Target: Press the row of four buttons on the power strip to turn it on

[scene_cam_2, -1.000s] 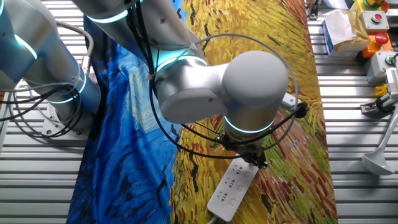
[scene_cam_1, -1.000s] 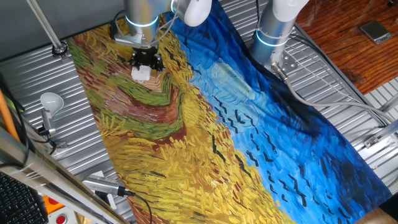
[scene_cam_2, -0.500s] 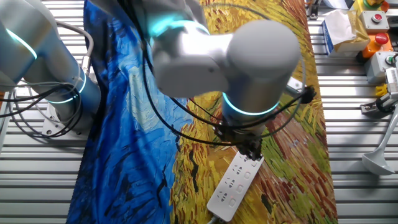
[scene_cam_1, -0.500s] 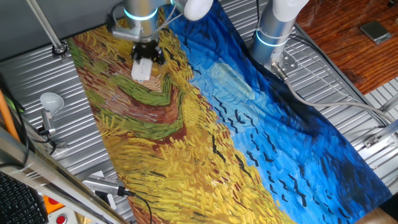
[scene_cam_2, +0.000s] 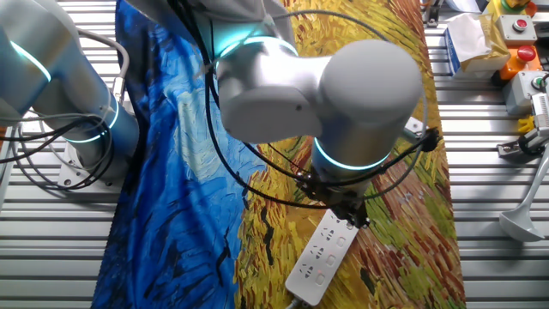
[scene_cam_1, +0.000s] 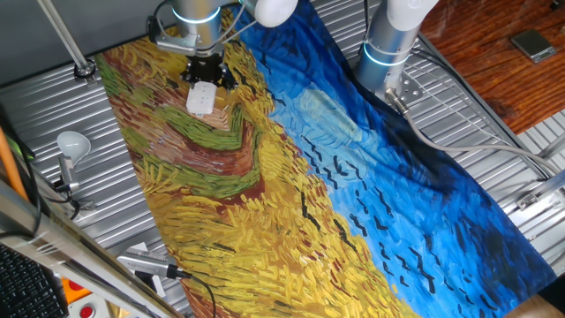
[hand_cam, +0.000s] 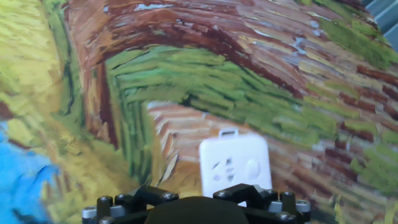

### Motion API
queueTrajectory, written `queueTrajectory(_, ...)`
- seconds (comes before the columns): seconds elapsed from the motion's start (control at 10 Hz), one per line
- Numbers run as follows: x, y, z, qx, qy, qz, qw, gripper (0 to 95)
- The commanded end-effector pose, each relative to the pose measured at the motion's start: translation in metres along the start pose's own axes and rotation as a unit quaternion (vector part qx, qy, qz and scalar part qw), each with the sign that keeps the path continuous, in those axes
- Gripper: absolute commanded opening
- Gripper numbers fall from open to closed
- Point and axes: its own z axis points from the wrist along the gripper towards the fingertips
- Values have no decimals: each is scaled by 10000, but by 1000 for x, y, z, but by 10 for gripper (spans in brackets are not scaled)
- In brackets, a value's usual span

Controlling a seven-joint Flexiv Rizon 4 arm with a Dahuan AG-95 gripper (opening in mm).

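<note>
The power strip (scene_cam_1: pixel 201 98) is a slim white bar lying on the painted cloth in the upper part of one fixed view. In the other fixed view the power strip (scene_cam_2: pixel 320 257) shows faint grey socket marks and small pinkish marks along its face. The four buttons are too small to tell apart. My gripper (scene_cam_1: pixel 205 72) hangs over the strip's far end, and the same gripper (scene_cam_2: pixel 347 215) sits just above the strip's upper end. The hand view shows the strip's end (hand_cam: pixel 235 160) right in front of the hand's black base. No view shows the fingertips clearly.
A white ladle is at the left edge, off the cloth. A second arm's grey base (scene_cam_1: pixel 388 44) stands at the back right. Boxes and red-buttoned devices (scene_cam_2: pixel 515 51) sit beside the cloth. Black cables (scene_cam_2: pixel 257 184) loop around my wrist.
My gripper has risen higher above the strip. More of the white bar is uncovered. The strip has not moved.
</note>
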Motion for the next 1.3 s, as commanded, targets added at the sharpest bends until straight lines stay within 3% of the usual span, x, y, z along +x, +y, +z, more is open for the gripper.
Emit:
queueTrajectory(0.1,-1,-3,7,-15,-37,-5,10000,950)
queueTrajectory(1.0,-12,-7,40,84,-95,-15,9999,950)
queueTrajectory(1.3,-12,-7,40,123,-81,-57,9999,950)
